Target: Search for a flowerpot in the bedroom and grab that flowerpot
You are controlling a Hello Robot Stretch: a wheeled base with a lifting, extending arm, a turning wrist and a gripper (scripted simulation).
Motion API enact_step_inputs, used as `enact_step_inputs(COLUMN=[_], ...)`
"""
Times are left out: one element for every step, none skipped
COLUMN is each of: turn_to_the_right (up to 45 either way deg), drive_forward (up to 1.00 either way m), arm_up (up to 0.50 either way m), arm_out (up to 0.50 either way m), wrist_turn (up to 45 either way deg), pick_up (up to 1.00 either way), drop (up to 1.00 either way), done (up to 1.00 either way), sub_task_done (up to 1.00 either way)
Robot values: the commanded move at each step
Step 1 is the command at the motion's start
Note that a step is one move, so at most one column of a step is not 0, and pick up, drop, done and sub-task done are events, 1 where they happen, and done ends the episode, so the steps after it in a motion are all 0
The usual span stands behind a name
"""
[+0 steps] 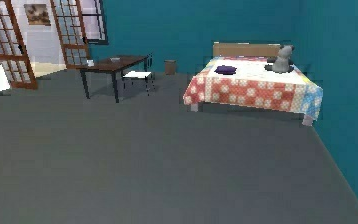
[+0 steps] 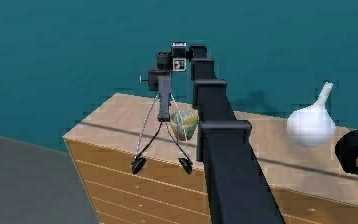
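In the arm side view, my arm (image 2: 222, 140) reaches out over a wooden dresser (image 2: 107, 165) that stands against a teal wall. The gripper (image 2: 161, 165) hangs down in front of the dresser top, its two thin fingers (image 2: 139, 160) spread over the drawer fronts. A small round greenish-yellow thing (image 2: 185, 122) sits on the dresser top just behind the gripper. The gripper holds nothing. In the forward view, a small brown thing (image 1: 171, 67) stands on the floor by the far wall.
On the dresser, a white long-necked vase (image 2: 313, 120) stands to the right, with a black and yellow round thing (image 2: 357, 152) at the edge. The forward view has a quilted bed (image 1: 252, 88), a dark table (image 1: 112, 68), a white chair (image 1: 139, 76), glazed doors (image 1: 12, 45) and grey floor.
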Motion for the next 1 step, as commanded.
enact_step_inputs(turn_to_the_right=[0.0], drive_forward=[0.00], arm_up=[0.00], arm_out=[0.00], wrist_turn=[45.0], pick_up=[0.00], drop=[0.00], done=[0.00], sub_task_done=[0.00])
